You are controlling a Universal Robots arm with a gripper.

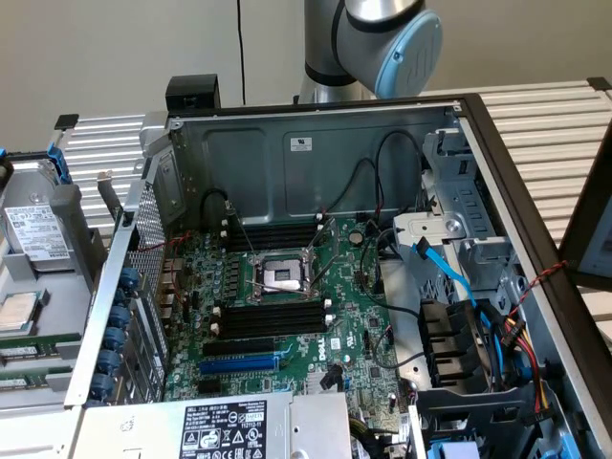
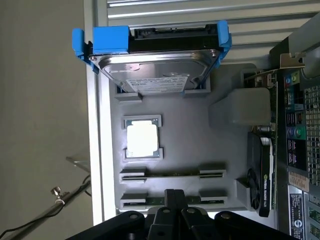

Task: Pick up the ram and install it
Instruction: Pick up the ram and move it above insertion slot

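Observation:
Two ram sticks stand on edge in the holders of a grey tray point(image 2: 200, 130): one ram point(image 2: 172, 174) farther from the fingers, the other ram point(image 2: 210, 201) partly hidden behind them. My gripper point(image 2: 174, 196) hangs high above the tray, shut, with nothing seen between its fingers. In the exterior view the tray point(image 1: 67, 277) lies at the left beside the open computer case, with the ram sticks point(image 1: 21, 356) at its near end. On the motherboard the black memory slots point(image 1: 273, 316) with white end clips sit beside the processor socket point(image 1: 281, 275).
A hard drive point(image 2: 155, 70) in a blue bracket and a processor chip point(image 2: 142, 138) share the tray. A graphics card point(image 2: 262, 170) stands at its side. Cables point(image 1: 478, 325) and a drive cage point(image 1: 449, 220) crowd the case's right in the exterior view. A blue slot point(image 1: 239, 364) lies near the black ones.

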